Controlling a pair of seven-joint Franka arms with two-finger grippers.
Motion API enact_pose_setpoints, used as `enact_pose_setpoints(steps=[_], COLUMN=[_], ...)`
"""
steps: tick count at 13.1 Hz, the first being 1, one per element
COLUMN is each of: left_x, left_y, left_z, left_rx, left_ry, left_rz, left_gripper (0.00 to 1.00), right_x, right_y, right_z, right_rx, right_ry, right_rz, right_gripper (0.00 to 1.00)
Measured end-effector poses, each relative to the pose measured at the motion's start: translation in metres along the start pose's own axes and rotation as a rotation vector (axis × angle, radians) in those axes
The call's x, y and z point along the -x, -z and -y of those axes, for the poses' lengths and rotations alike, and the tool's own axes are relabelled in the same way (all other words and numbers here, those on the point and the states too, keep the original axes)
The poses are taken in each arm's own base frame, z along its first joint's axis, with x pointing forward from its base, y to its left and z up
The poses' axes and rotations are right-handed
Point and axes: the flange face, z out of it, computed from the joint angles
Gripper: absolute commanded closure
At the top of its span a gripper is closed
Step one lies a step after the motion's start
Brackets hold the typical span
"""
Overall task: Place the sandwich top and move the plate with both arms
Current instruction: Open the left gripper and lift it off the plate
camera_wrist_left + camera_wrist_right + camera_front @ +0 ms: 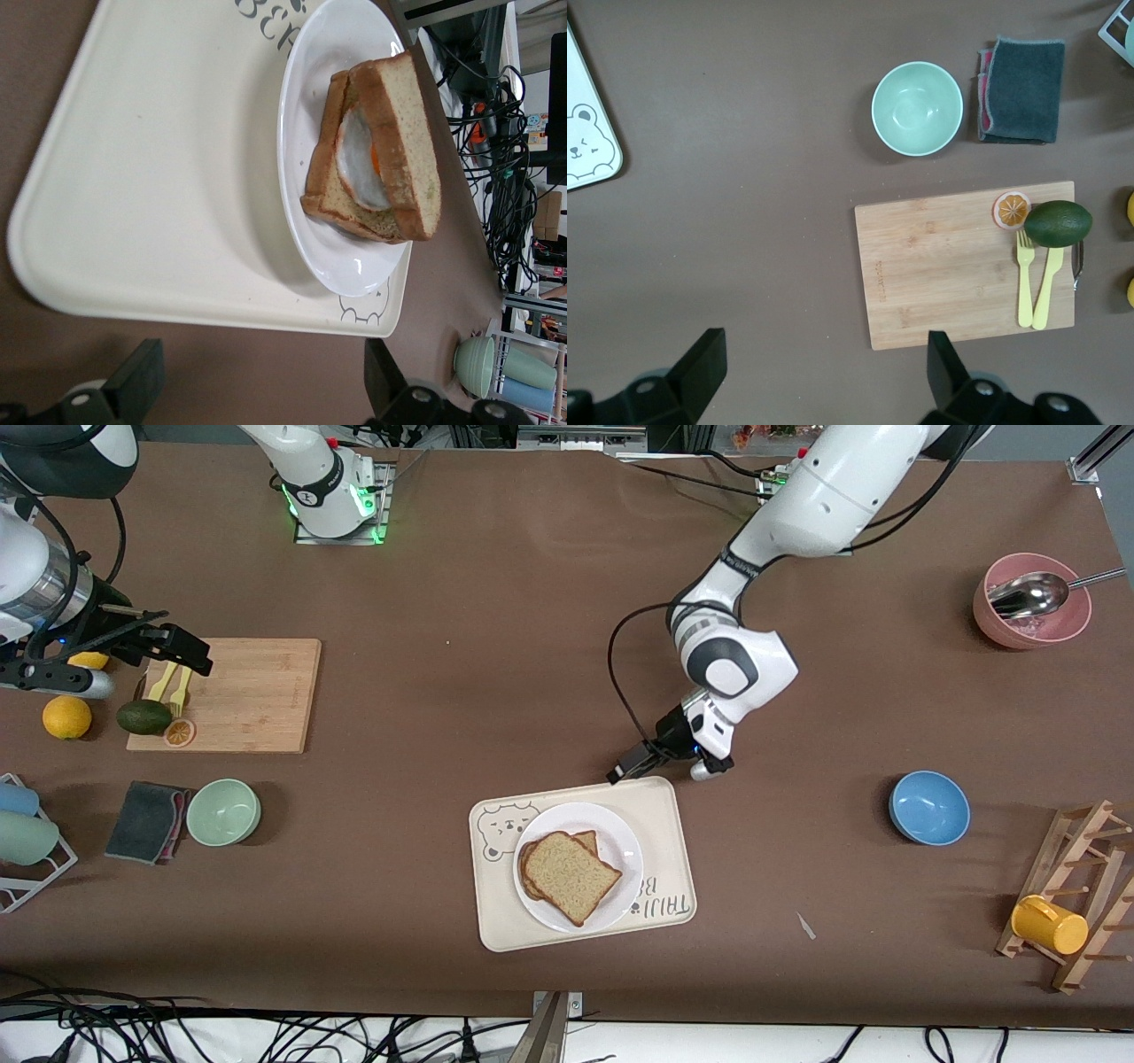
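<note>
The sandwich top (571, 872), a plain brown bread slice, lies on a second slice bearing a fried egg (359, 159). Both are on the white plate (625, 840), which sits on a cream bear tray (669, 833). The left wrist view shows the top slice (403, 142), the plate (310, 106) and the tray (159, 177). My left gripper (633, 766) is open and empty, low over the table beside the tray's edge farthest from the front camera; its jaws (261, 385) stand wide apart. My right gripper (173, 651) is open and empty, over the cutting board's end (822, 372).
A wooden cutting board (239, 691) holds an avocado (143, 716), an orange slice and yellow cutlery. A green bowl (223, 811) and grey cloth (146, 821) lie nearer the front camera. At the left arm's end are a blue bowl (928, 806), a pink bowl (1032, 602) and a rack with a yellow cup (1050, 924).
</note>
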Motion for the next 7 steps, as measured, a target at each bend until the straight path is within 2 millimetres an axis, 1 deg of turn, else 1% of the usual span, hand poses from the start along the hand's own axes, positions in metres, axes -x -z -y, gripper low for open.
enact_pose_setpoints(steps=[2, 4, 5, 7], left_x=[-0.006, -0.019, -0.022, -0.025], left_y=[0.040, 0.074, 0.088, 0.110], left_z=[-0.019, -0.041, -0.044, -0.039], left_rx=[-0.029, -0.019, -0.018, -0.047], left_ry=[-0.025, -0.030, -0.042, -0.123], left_rz=[-0.070, -0.135, -0.152, -0.157], left_gripper=[0.00, 0.00, 0.00, 0.00], right_x=[0.000, -0.001, -0.001, -0.001], right_y=[0.005, 0.010, 0.011, 0.011], right_z=[-0.005, -0.012, -0.014, -0.015], right_rx=[-0.001, 0.011, 0.020, 0.029], right_ry=[-0.010, -0.017, -0.017, -0.017], right_rz=[-0.008, -0.019, -0.021, -0.023], right_gripper=[0.00, 0.00, 0.00, 0.00])
